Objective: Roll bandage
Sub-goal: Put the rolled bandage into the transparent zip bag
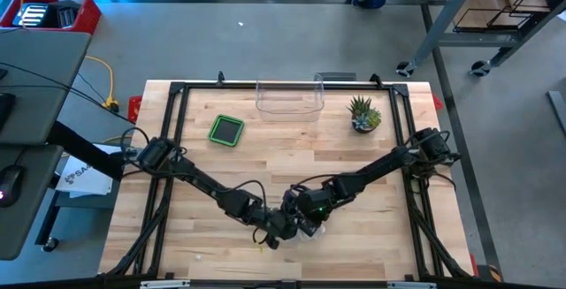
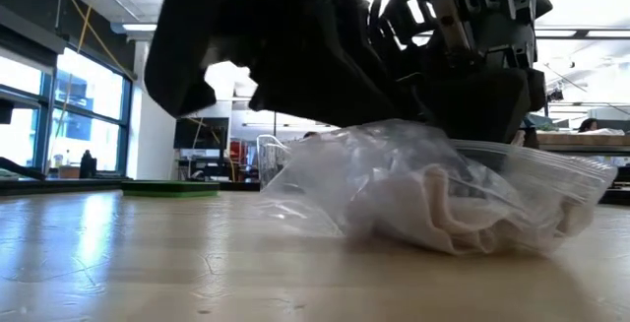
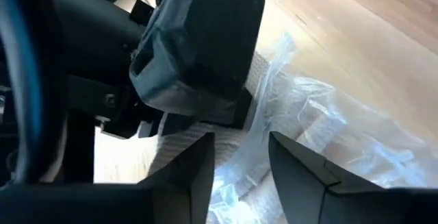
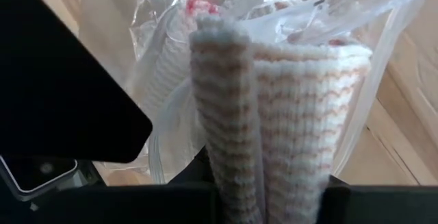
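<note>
Right tool (image 4: 274, 203) is clamped on the knitted bandage (image 4: 287, 114), which sits partly inside a clear plastic bag (image 2: 423, 189) near the surface's (image 1: 371, 174) front edge. Left tool (image 3: 239, 176) has fingers parted over the bag, gripping nothing. No legible labels or writing on bandage or bag.

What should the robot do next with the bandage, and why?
Probably the right pincer should pull the bandage a little farther out of the plastic bag. It is shut on a folded end, but much of the cloth lies inside the bag, where the open left pincer waits.
</note>
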`<state>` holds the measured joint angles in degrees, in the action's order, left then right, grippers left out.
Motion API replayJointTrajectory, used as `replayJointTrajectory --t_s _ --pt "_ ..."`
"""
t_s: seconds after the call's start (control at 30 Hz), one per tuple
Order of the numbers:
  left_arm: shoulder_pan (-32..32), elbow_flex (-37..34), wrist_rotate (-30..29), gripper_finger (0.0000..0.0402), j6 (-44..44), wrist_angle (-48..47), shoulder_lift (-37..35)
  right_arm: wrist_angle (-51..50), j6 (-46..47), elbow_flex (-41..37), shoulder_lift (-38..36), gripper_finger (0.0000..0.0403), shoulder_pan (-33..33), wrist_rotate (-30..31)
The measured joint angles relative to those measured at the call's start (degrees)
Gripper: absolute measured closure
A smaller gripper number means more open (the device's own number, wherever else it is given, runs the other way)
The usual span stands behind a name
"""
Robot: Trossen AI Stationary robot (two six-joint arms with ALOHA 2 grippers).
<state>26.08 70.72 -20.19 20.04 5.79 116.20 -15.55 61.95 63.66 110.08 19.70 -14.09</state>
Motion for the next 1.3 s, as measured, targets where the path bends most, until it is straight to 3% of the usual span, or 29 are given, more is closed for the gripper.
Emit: replayJointTrajectory --t_s 0.3,0.4,0.53,0.73,1.03,1.3 --pt "-1.7 0.0 6.7 0.0350 1.9 1.7 0.2 -0.9 -0.8 0.0 0.0 0.0367 0.1 -0.8" --pt "-1.8 0.0 4.8 0.0365 2.8 2.2 0.9 -1.3 -0.6 0.0 0.0 0.0367 0.1 -1.1" --pt "-2.1 0.1 7.8 0.0359 1.8 0.9 1.4 -0.4 -0.7 0.2 0.0 0.0367 -0.1 0.0" --pt "-2.1 4.8 10.3 0.0331 1.5 -10.3 0.9 0.3 -1.2 0.2 0.0 0.0367 -0.1 0.4" --pt "-2.8 5.0 8.8 0.0290 7.2 -10.3 1.5 1.0 -0.7 0.2 0.0 0.0367 0.0 0.1" --pt "-2.8 5.3 7.4 0.0303 9.1 -9.4 2.1 1.3 -2.9 0.1 0.0 0.0367 0.0 -0.5"
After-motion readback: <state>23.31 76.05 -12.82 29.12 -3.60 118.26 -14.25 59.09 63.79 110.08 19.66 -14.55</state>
